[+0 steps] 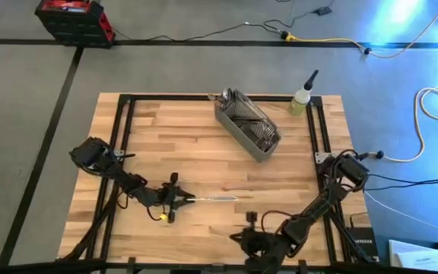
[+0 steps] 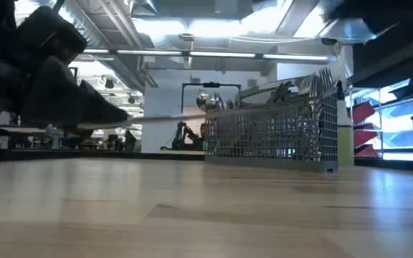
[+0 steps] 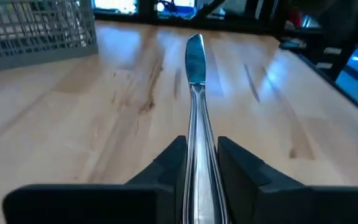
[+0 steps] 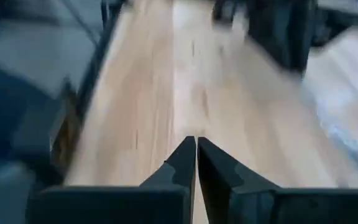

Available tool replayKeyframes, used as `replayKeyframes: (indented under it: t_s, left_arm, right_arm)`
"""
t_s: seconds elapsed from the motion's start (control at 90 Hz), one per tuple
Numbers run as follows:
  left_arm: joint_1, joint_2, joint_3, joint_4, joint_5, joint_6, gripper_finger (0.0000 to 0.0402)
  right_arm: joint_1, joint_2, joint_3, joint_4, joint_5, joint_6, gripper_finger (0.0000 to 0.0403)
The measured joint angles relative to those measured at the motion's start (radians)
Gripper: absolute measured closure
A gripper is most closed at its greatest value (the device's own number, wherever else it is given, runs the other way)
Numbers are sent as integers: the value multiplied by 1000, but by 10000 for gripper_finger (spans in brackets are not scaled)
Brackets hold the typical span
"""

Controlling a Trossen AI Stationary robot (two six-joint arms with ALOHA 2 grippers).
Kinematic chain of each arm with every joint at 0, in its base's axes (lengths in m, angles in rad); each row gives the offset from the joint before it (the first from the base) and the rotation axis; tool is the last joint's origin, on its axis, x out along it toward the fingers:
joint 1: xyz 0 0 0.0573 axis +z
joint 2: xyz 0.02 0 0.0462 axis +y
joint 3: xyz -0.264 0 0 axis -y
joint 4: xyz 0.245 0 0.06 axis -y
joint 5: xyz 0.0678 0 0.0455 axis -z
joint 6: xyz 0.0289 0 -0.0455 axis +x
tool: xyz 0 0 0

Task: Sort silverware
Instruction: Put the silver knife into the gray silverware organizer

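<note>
The knife [image 3: 196, 112] handle end is hidden between the left tool's [image 3: 197, 163] fingers.

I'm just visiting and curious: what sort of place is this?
Probably a robotics lab or workshop: two robot arms work at a framed wooden table on a taped concrete floor, cables trail around it, and open industrial ceiling lights hang overhead.

Far edge: wire-mesh basket [image 1: 248, 125] of silverware [image 1: 241, 113], angled; squeeze bottle [image 1: 303, 97] at far right corner.
Middle: bare wood.
Over the middle: left gripper [image 1: 179, 199] holds knife [image 1: 217, 199] level, blocking.
</note>
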Motion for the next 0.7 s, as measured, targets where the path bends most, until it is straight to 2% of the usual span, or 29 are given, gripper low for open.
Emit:
replayKeyframes:
  t_s: [0.078,0.167,0.278,0.333,0.556,0.7]
  left_arm:
    - [0,-19,0,-2,-2,6,344]
    - [0,-41,0,0,-14,23,345]
    - [0,-63,6,7,-60,77,345]
    - [0,-68,15,9,-91,113,345]
    - [0,-74,87,9,-204,307,345]
    - [0,-74,142,9,-298,415,345]
  right_arm:
    - [19,0,-1,-137,18,140,403]
    - [32,0,-17,-191,127,294,403]
    - [29,0,-60,-94,318,454,403]
    - [18,0,-91,13,370,465,403]
    - [0,0,-216,370,352,323,398]
    - [-32,7,-282,594,282,249,359]
